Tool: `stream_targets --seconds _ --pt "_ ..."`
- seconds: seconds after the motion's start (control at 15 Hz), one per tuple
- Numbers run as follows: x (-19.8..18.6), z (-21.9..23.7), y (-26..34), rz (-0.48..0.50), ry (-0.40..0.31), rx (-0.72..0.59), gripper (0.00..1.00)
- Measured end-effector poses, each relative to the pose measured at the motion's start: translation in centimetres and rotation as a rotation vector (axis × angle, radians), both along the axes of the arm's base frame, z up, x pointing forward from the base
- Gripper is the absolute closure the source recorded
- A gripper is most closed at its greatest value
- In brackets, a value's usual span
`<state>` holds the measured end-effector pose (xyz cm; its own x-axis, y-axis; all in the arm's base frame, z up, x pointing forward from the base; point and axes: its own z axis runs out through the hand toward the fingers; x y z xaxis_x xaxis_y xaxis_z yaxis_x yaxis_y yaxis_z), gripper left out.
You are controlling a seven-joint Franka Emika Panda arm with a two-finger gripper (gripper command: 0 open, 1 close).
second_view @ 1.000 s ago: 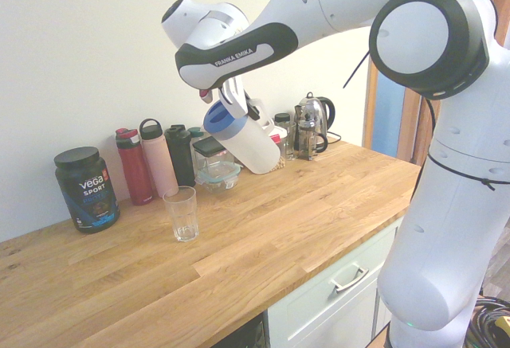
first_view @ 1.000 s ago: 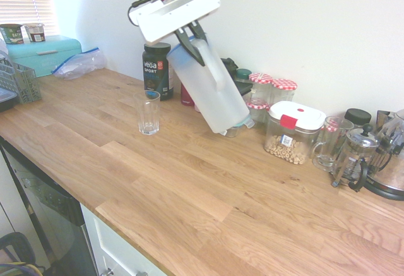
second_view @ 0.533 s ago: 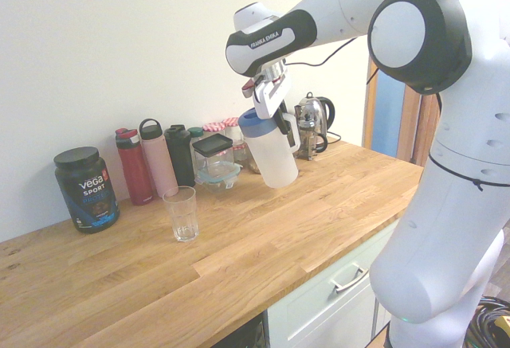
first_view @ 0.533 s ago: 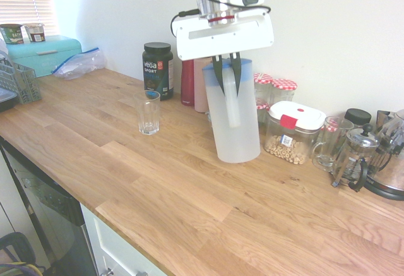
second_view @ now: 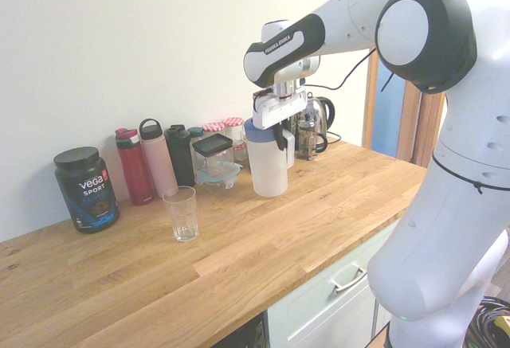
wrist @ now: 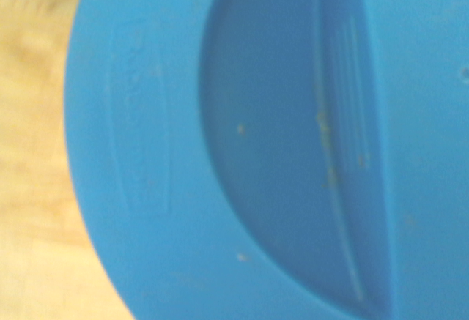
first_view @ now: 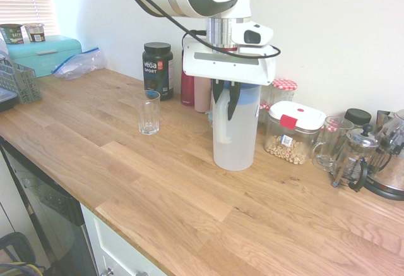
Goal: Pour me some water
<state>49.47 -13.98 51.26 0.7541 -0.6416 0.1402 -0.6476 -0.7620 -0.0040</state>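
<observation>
Since a second earlier, when it hung tilted in the air behind the glass, the pitcher point(first_view: 233, 134) had swung upright and come down onto the wooden counter point(first_view: 158, 187), where its base now rested flat. Half a second earlier it was nearly upright but leaning, and further toward the jars.

From above, the gripper point(first_view: 229, 96) had its dark fingers closed on the pitcher's handle just under the blue lid point(wrist: 220, 144). In the wrist view that lid filled nearly the whole picture, with a sliver of wood grain along one side.

Well apart from the pitcher, the drinking glass point(first_view: 149, 112) stood upright on the counter, nearer the black protein tub point(first_view: 158, 70). I could not tell whether it held any water.

Behind the pitcher, against the wall, stood a red bottle point(second_view: 133, 166), a pink bottle point(second_view: 158, 158) and a dark bottle point(second_view: 179, 154). Just beside the pitcher, on the side away from the glass, sat a clear box point(first_view: 293, 132) with a white lid and red clip, holding pale round pieces. Beyond it were a glass mug point(first_view: 329, 142), a coffee press point(first_view: 355, 157) and a kettle point(second_view: 315, 122).
</observation>
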Motion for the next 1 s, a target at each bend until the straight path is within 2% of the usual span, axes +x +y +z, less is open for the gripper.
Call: stream_targets --seconds 0.13,0.27,0.47,0.67,1.0 --pt "-0.6 -0.3 -0.5 -0.071 -0.081 0.019 1.0" --pt "-1.4 -0.9 -0.6 -0.11 -0.112 0.024 1.0" --pt "-3.2 -0.5 -0.4 -0.121 -0.1 0.031 1.0" --pt "-4.6 0.0 -0.4 -0.124 -0.047 0.041 1.0" --pt "-4.0 -1.7 -0.9 -0.124 -0.001 0.04 1.0"
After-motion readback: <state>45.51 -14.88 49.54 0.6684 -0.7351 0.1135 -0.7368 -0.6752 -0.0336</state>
